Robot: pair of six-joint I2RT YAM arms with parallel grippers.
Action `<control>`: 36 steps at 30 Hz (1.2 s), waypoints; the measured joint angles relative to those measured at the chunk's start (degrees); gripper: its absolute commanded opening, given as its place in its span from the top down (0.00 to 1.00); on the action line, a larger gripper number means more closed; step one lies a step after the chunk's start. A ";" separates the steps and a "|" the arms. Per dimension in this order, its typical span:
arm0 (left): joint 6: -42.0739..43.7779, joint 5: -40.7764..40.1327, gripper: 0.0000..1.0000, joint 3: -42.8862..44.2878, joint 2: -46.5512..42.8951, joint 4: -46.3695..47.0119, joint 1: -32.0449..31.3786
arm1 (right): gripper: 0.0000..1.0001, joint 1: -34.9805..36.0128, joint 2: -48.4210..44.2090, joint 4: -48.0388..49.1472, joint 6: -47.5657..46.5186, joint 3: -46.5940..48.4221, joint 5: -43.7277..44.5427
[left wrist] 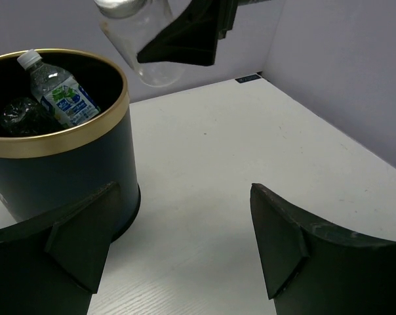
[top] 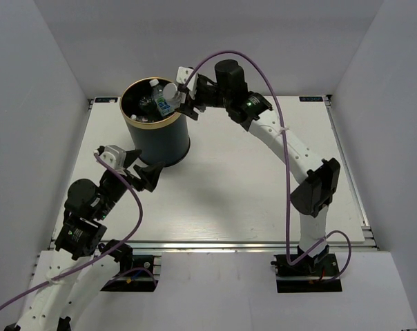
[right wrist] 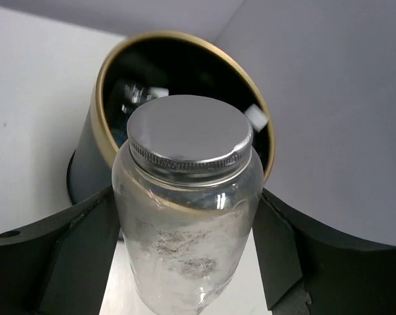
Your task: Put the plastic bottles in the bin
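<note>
Clamps the right fingers on both sides of a squat clear plastic bottle with a silver screw cap, parted only as wide as its body. Holds it cap up over the 2 o'clock part of the mouth of the tall round navy-black bin with a thin gold rim. Shows whitish residue inside the clear wall, and no label or writing.

Spreads the left fingers wide with nothing between them, high over the white worktop, just beside the bin's 7 o'clock side and pointing toward it.

Inside the bin, leans a clear bottle with a white cap and a blue-and-green label against the wall, next to a crumpled clear bottle. Carries print on that label, too small to read.

Stretches the right arm from its base at 5 o'clock across the worktop to the bin at 11 o'clock, elbow bent, with a purple cable arching above it. Folds the left arm at the 7 o'clock corner.
</note>
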 measured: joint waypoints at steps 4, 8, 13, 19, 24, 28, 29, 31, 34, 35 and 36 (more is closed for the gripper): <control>0.02 -0.44 0.10 0.00 0.00 -0.55 0.24 | 1.00 1.11 4.09 7.89 0.24 3.52 -1.57; 0.09 -1.25 0.10 0.00 -0.09 -1.11 0.50 | 1.00 1.84 9.49 12.15 -0.02 8.63 -1.95; 0.17 -3.34 0.10 -0.15 -2.40 -2.21 0.66 | 1.00 3.04 17.38 18.49 -1.36 14.95 -1.92; 0.20 -5.16 0.10 -0.59 -5.99 -2.16 0.66 | 0.37 3.56 23.10 23.61 -1.70 17.14 -2.32; 0.20 -5.66 0.09 -0.61 -4.74 -2.40 0.79 | 0.10 3.56 24.35 24.13 -1.42 17.14 -1.11; 0.24 -5.70 0.06 -0.63 -3.72 -2.49 1.09 | 0.10 3.56 23.98 25.49 -1.53 17.14 0.92; 0.22 -5.70 0.05 -0.63 -3.63 -2.49 1.09 | 0.10 3.54 23.80 25.46 -1.53 17.14 1.70; 0.33 -5.64 0.01 -0.63 -3.61 -2.49 1.09 | 0.10 3.39 22.21 25.24 -1.51 16.46 3.04; 0.55 -4.85 0.01 -0.66 -3.52 -2.36 1.25 | 0.10 3.34 15.72 23.28 -1.55 10.86 6.54; 0.70 -4.15 0.01 -0.66 -3.37 -2.32 1.44 | 0.10 3.34 12.59 22.18 -1.44 8.11 7.98; 0.98 -2.99 0.01 -0.68 -3.04 -2.14 1.49 | 0.10 3.34 8.48 21.51 -1.20 4.68 10.60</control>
